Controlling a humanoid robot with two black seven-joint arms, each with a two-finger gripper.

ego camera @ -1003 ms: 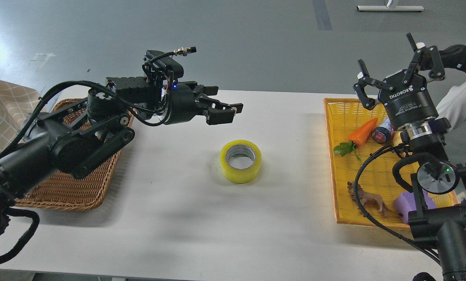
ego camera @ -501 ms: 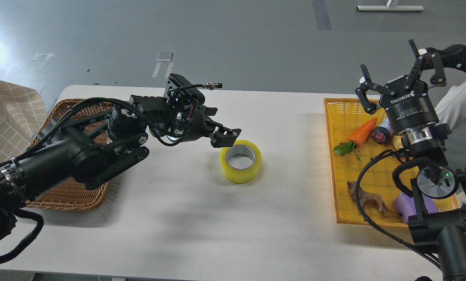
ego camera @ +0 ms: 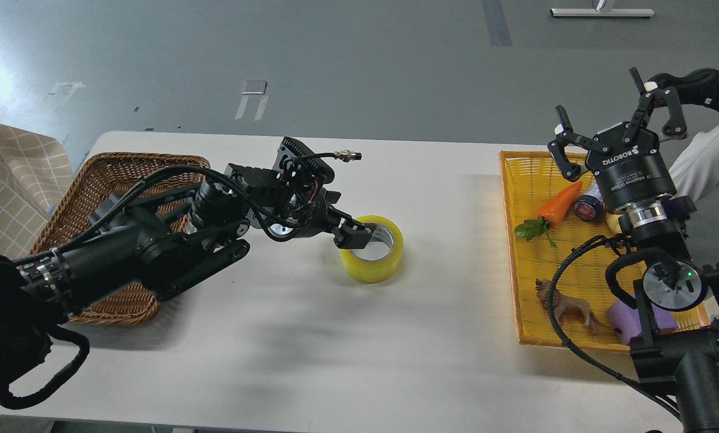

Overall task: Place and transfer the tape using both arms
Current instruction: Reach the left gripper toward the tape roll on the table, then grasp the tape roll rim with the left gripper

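The yellow tape roll [ego camera: 376,268] lies flat on the white table [ego camera: 311,349], near its middle. My left gripper [ego camera: 355,234] has come in from the left and is down at the roll's left rim. Its fingers look open, with one fingertip [ego camera: 365,229] over the grey core; I cannot tell whether they touch the roll. My right gripper [ego camera: 615,120] is open and empty, raised with its fingers pointing up over the far end of the yellow tray [ego camera: 524,180].
A brown wicker basket [ego camera: 124,165] stands at the table's left under my left arm. The yellow tray holds a toy carrot [ego camera: 559,201], a small bottle [ego camera: 588,207], a brown toy animal [ego camera: 567,307] and a purple object [ego camera: 623,319]. A checked cloth [ego camera: 10,174] lies at far left.
My left gripper has moved down and to the right, from above the table to the tape's left rim. The tape has not moved. My right gripper has barely shifted.
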